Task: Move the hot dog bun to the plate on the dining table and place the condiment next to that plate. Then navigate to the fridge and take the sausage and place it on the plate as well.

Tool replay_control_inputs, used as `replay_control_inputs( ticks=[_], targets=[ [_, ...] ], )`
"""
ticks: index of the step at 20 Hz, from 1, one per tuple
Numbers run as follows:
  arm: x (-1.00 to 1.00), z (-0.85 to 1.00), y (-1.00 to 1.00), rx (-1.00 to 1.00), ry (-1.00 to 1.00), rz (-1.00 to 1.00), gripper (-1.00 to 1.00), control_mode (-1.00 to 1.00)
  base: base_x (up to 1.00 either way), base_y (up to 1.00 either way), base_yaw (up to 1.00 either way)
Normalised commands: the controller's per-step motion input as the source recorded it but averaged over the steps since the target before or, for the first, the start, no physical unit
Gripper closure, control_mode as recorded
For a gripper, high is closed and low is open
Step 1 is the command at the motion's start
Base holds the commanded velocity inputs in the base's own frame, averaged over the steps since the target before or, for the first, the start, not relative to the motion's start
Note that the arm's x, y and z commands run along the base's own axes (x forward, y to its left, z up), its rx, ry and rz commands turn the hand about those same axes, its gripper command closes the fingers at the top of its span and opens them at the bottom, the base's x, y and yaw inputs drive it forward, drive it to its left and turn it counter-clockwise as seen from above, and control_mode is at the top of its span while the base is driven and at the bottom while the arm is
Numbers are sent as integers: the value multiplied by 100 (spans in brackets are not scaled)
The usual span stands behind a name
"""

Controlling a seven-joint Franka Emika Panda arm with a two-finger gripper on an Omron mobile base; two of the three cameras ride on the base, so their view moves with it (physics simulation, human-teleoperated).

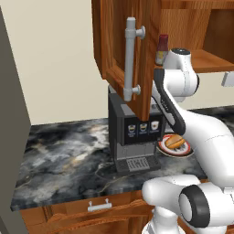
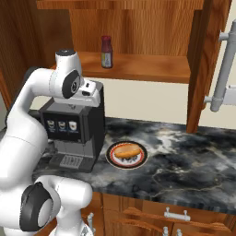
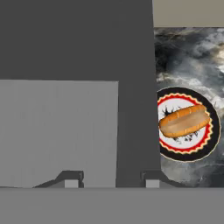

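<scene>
The hot dog bun (image 1: 174,142) (image 2: 126,150) (image 3: 184,120) lies on a round plate with a red-brown rim (image 1: 165,151) (image 2: 138,163) (image 3: 205,151) on the marbled wall counter. On the open cabinet's shelf stands the condiment (image 1: 162,49) (image 2: 107,52), upright with its red cap on. My gripper (image 2: 89,102) (image 3: 111,181) hangs just over the top of the coffee machine (image 2: 73,129) (image 3: 65,87), left of the bun and below the bottle. Its fingers are apart with nothing between them. The pale plate, dining table, fridge and sausage are out of view.
The coffee machine (image 1: 135,132) stands on the counter (image 1: 59,155) (image 2: 184,161) directly beside the red-rimmed plate. An open wooden cabinet door (image 1: 137,50) (image 2: 207,64) with a long grey bar handle (image 1: 130,59) juts out above. A grey panel (image 1: 9,137) bounds the left.
</scene>
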Motion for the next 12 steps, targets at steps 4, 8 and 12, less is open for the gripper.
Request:
replay_control_inputs(
  ticks=[4,8,12],
  targets=[
    [5,-1,-6,2,0,0,-100,-100,0,0,0],
    [-20,-3,-68,7,1,-9,-100,-100,0,0,0],
    [0,-62,-78,8,7,-59,-100,-100,0,0,0]
  ],
)
